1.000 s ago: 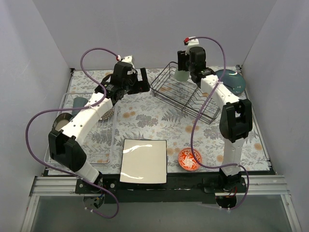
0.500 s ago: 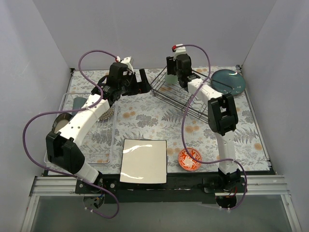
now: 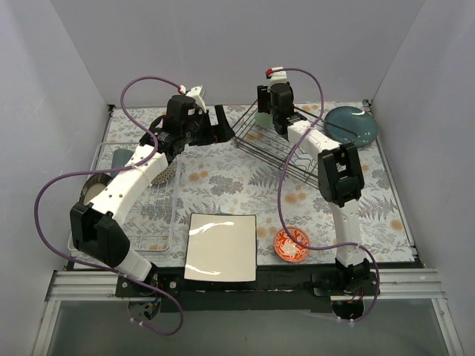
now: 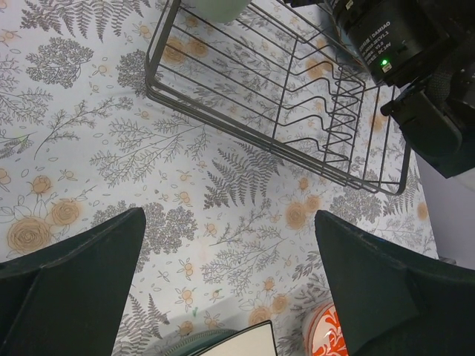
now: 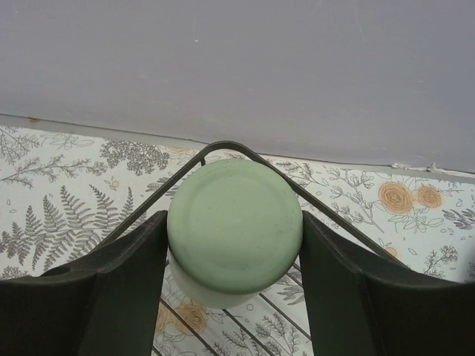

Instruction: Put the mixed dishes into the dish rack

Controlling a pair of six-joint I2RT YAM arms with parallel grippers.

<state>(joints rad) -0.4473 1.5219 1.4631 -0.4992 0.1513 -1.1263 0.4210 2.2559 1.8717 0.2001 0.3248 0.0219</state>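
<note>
My right gripper (image 5: 234, 245) is shut on the pale green cup (image 5: 234, 226), bottom towards the camera, at the far-left corner of the black wire dish rack (image 3: 286, 144); a rack wire (image 5: 223, 146) runs just behind the cup. In the top view the cup (image 3: 262, 121) sits between the right gripper's fingers. My left gripper (image 3: 217, 124) is open and empty above the table, left of the rack (image 4: 274, 96). The white square plate (image 3: 221, 247) and the red-orange bowl (image 3: 291, 244) lie near the front edge. A round teal-green plate (image 3: 352, 124) lies at the far right.
A pale wire tray (image 3: 137, 200) stands at the left with a dark cup (image 3: 121, 157) and a round dish (image 3: 93, 189). In the left wrist view a green rim (image 4: 185, 343) shows beside the white plate (image 4: 237, 343). Walls close the back and sides.
My right arm has swung left with the cup, from over the rack's middle to its far-left corner, then stayed. My left gripper has shifted only slightly.
</note>
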